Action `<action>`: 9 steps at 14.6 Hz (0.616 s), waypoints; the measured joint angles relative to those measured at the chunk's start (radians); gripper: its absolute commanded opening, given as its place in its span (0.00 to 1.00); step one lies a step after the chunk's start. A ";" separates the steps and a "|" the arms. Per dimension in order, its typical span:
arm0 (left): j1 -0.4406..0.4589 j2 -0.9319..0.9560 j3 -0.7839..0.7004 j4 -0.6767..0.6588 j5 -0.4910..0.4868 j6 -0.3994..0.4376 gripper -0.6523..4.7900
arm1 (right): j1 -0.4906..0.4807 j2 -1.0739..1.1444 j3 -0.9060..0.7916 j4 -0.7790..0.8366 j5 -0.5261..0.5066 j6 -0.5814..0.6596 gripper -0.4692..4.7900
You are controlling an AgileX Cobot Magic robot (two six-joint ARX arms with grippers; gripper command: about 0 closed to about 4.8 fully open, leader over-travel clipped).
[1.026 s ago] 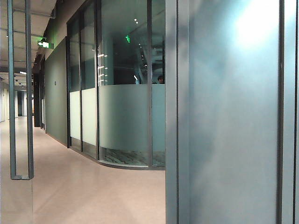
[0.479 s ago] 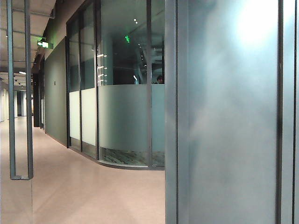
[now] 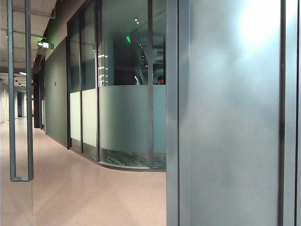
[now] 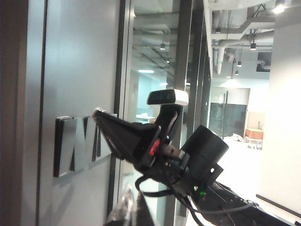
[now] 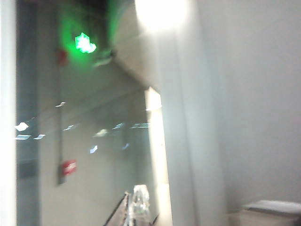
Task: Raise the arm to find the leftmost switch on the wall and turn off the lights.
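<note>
Zero visible shift in the exterior view over the last second: you appear parked at the wall.
Right end effector point(image 4: 99, 114) has its tip at the wall plate point(image 4: 77, 146), probably the switch panel, but the leftmost switch is not distinguishable. Left end effector point(image 4: 128, 209) sits back from the plate. You cannot tell either opening, and nothing is seen held. Ceiling lights point(image 4: 281, 5) are on.
</note>
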 measured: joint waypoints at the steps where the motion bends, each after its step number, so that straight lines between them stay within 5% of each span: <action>1: 0.002 -0.001 0.000 0.000 -0.001 0.000 0.11 | -0.004 0.005 0.000 -0.001 0.020 0.000 0.09; 9: 0.002 -0.002 0.000 -0.023 -0.001 0.000 0.11 | -0.009 0.031 0.002 -0.008 0.138 -0.064 0.09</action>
